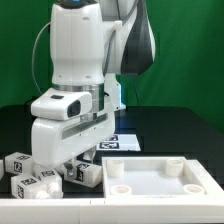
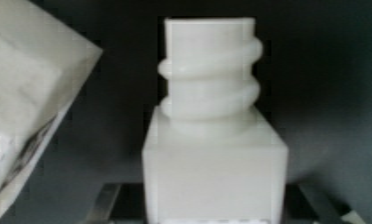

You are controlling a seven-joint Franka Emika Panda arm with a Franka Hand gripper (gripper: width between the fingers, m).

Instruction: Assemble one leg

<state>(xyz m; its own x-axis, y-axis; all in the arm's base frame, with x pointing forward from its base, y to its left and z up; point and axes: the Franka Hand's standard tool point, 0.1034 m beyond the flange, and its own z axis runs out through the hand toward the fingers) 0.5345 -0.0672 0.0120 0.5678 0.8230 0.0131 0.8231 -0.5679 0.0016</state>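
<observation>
you see gripper (image 1: 88, 153) clamped on leg (image 2: 211, 140), pads (image 2: 119, 196) touching both sides | other legs (image 1: 30, 178) just beside | panel (image 1: 160, 185) at ext view's right

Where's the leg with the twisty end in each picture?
Exterior view: probably the leg under the end effector, at the picture's lower left; its twisty end is hidden.
Wrist view: the leg fills the middle, twisty end showing.
Shared landmark: the black table behind it.
</observation>
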